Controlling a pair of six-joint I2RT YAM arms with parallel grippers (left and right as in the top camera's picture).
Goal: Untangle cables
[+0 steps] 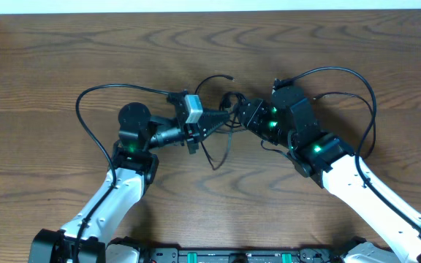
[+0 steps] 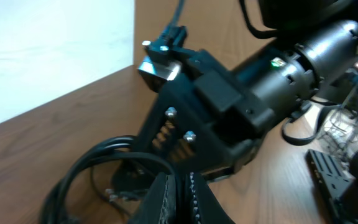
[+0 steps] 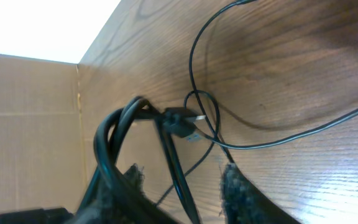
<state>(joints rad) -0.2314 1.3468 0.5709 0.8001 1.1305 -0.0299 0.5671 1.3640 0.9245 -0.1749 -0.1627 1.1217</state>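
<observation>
Black cables (image 3: 178, 121) tangled at right gripper (image 3: 180, 175), strands threaded between its partly open fingers. Left gripper (image 2: 179, 185) just beside right gripper, fingers nearly together, hold on cable unclear.

arms (image 1: 115, 190): 2 | cables (image 3: 112, 134): at least 2 black (tangled, exact count unclear) | table (image 1: 50, 73): 1

Thin black cables (image 3: 178, 121), looped and tangled

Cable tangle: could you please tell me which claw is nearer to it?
Right, narrowly. The tangle sits inside the open right claw; the left claw points at it from alongside.
</observation>
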